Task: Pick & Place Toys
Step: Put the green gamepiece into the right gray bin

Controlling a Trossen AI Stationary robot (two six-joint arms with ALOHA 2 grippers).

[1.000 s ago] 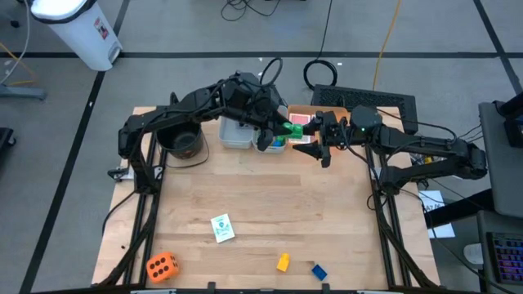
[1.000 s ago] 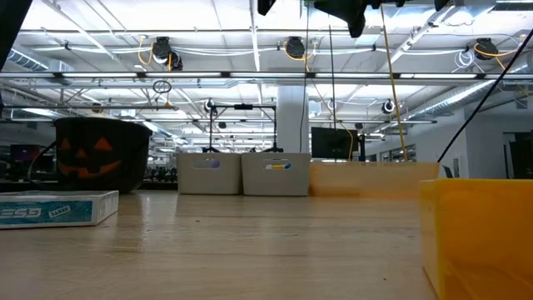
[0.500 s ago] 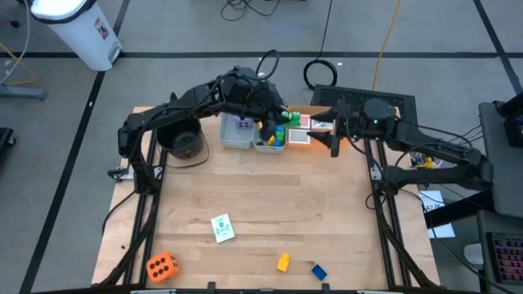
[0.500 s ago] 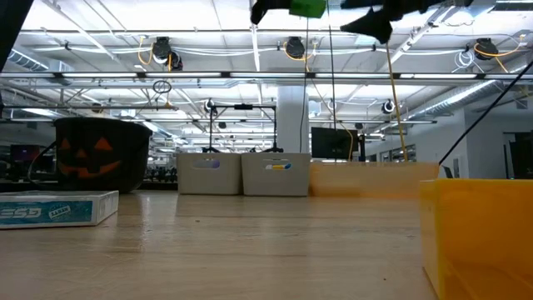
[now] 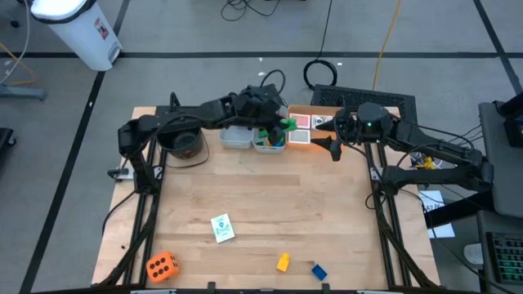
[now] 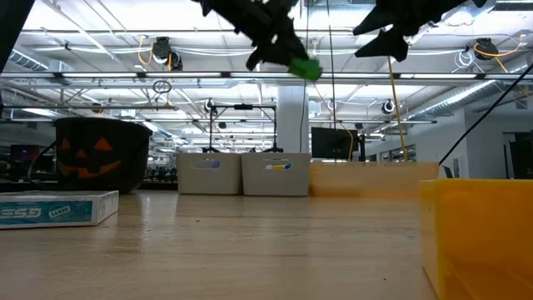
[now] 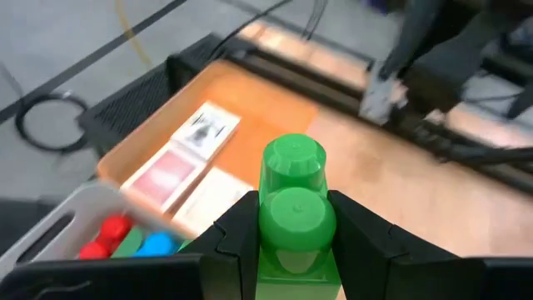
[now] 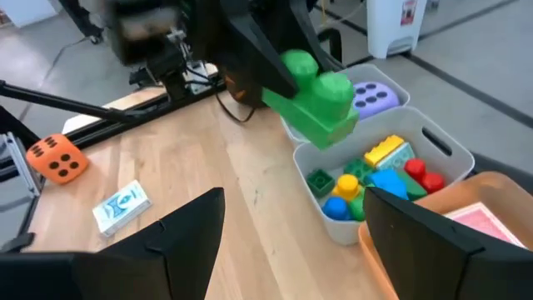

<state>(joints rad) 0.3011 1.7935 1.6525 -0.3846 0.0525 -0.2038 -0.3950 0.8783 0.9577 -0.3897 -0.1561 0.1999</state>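
My left gripper is shut on a green two-stud brick, held in the air over the grey bin of bricks. The brick also shows high up in the low view and in the right wrist view. Beside that bin, a second grey bin holds a purple die. My right gripper stands open and empty right of the bins, above the table. A card, an orange die, a yellow brick and a blue brick lie near the front edge. My left gripper pinches the green brick's two opposite sides at its lower body between the two fingers. The fingers slant downward from the table's left. The brick is lifted clear above the bin and tilted, its two studs sticking out beyond the fingertips.
A flat orange tray with cards lies just right of the bins. A black pumpkin bucket stands at the far left. The wooden table's middle is bare.
My left gripper has come down toward the bin of bricks with the green brick, tipping further downward, and the brick is now lower in the low view. My right gripper has drawn back from the brick toward the table's right edge and turned.
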